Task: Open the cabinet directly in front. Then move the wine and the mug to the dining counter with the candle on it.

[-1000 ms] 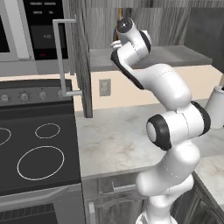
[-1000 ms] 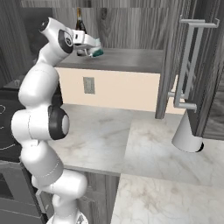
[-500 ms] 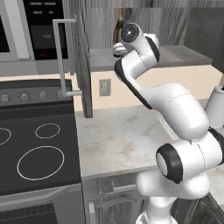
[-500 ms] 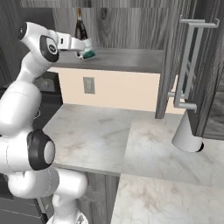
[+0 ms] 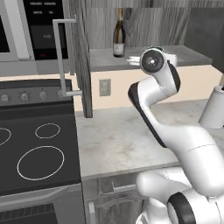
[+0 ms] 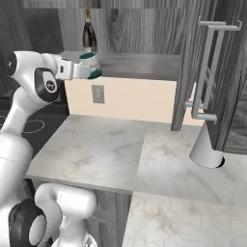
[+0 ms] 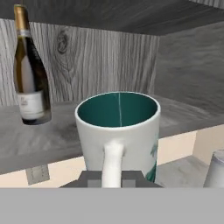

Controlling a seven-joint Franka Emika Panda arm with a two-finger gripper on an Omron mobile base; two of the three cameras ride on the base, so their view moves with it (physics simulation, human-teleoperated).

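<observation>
Cabinet [image 6: 144, 29] doors are open, so step one looks done; mug leg is in hand. Gripper [image 7: 113, 177] fingers are clamped on the handle of the mug [image 7: 118, 131], which hangs clear of the shelf just off its front edge, at the arm's end in the right base view. Wine [image 7: 29, 70] stands on the shelf at about 10 o'clock from the mug, apart from it. Next, I'd judge: back out level, swing away, drive to the dining counter. Count: one mug, one bottle, two open doors.
</observation>
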